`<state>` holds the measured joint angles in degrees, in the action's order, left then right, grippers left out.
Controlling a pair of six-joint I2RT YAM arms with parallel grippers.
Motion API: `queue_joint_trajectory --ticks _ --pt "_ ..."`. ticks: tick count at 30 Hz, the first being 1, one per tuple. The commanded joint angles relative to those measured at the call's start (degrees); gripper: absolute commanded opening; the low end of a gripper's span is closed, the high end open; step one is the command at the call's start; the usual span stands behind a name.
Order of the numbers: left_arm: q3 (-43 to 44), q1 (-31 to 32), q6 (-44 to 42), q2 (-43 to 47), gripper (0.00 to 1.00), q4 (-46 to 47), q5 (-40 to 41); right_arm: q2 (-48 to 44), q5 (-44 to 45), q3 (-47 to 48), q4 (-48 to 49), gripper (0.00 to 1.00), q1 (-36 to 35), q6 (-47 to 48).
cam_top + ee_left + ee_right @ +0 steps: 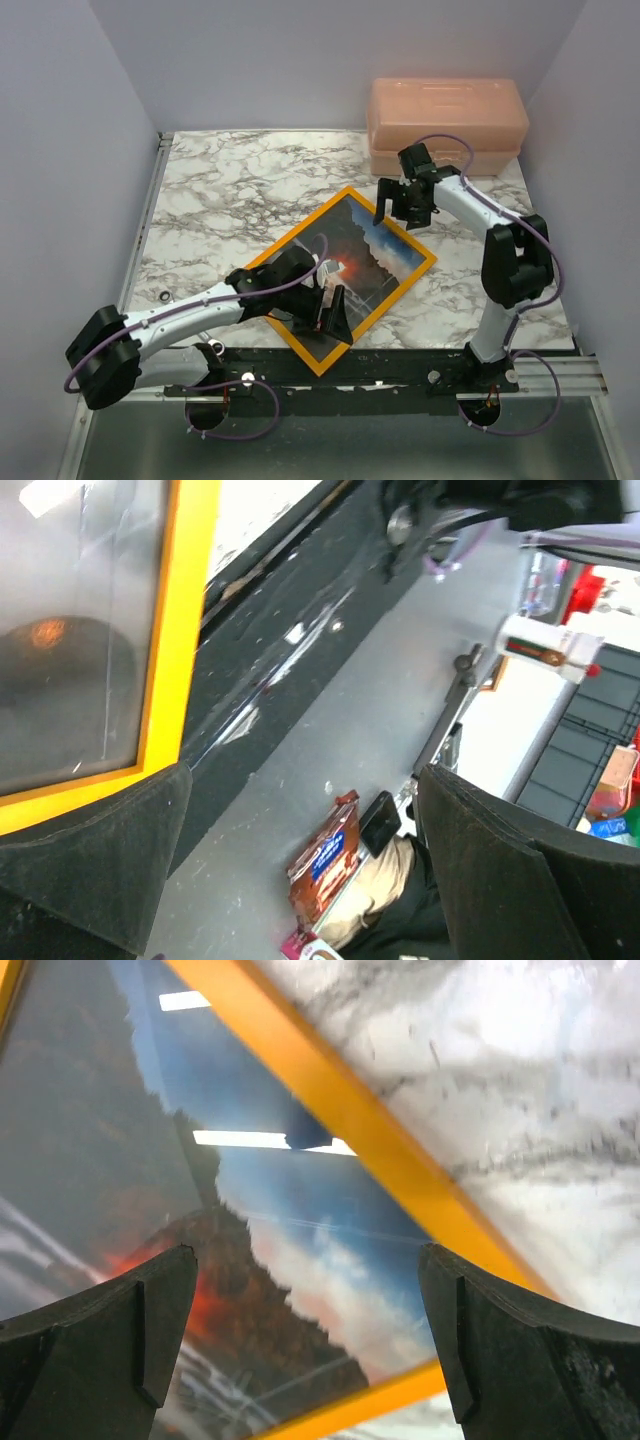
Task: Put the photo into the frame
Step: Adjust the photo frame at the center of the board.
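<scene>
Top external: glossy photo (372, 255) inside thin rectangular orange frame (298, 229); left hand (325, 318) and right hand (404, 214) spread apart.

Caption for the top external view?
Sunset photo lies in the orange frame on the marble table; left end effector and right end effector open.

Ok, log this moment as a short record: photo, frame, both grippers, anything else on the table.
photo: inside the frame, picture side up, sunset showing
frame: orange, flat on the marble table, turned diagonally
left gripper: open, over the frame's near corner, holding nothing
right gripper: open, over the frame's far-right edge, holding nothing
pink box: at the far right of the table, lid closed, apart from the frame
task state: the photo appears seated in the frame
</scene>
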<state>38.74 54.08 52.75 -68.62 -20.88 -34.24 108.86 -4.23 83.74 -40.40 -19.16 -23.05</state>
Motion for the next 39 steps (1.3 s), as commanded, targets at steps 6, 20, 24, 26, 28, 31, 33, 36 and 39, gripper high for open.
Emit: queue_joint_trajectory --ticks 6,20,24,26,28,31,33,36,39 --pt "-0.68 -12.35 -0.8 11.61 0.98 8.74 -2.88 -20.43 -4.31 -17.64 -2.23 1.0 -0.52 -6.75" --pt "9.6 -32.96 -9.85 17.3 0.98 -8.75 -0.13 -26.62 -10.99 -39.02 4.36 1.0 -4.07 -15.03" --pt "10.78 -33.65 -12.2 17.16 0.98 -11.83 -0.21 -21.87 -9.49 -37.73 6.57 1.0 -5.28 -15.56" --pt "10.29 -33.69 -12.65 17.41 0.99 -12.16 -0.62 -19.99 -7.84 -36.5 7.37 0.98 -6.06 -15.58" --pt "9.65 -33.79 -13.26 17.62 0.99 -11.81 -1.57 -18.23 -6.01 -35.36 7.87 0.94 -7.0 -15.22" --pt "9.26 -33.94 -14.1 17.99 0.99 -11.95 -1.99 -14.78 -2.55 -33.37 7.26 0.84 -7.93 -13.79" --pt "9.38 -34.05 -14.8 18.17 0.98 -12.32 -1.96 -13.08 0.0 -32.24 6.56 0.75 -8.33 -12.68" --pt "9.81 -34.2 -16.12 18.25 0.99 -13.67 -1.34 -12.17 3.89 -30.83 5.12 0.54 -8.44 -11.2" --pt "9.8 -34.39 -17.21 18.17 0.99 -14.5 -0.55 -12.01 9.46 -29.17 3.37 0.34 -8.44 -9.2"
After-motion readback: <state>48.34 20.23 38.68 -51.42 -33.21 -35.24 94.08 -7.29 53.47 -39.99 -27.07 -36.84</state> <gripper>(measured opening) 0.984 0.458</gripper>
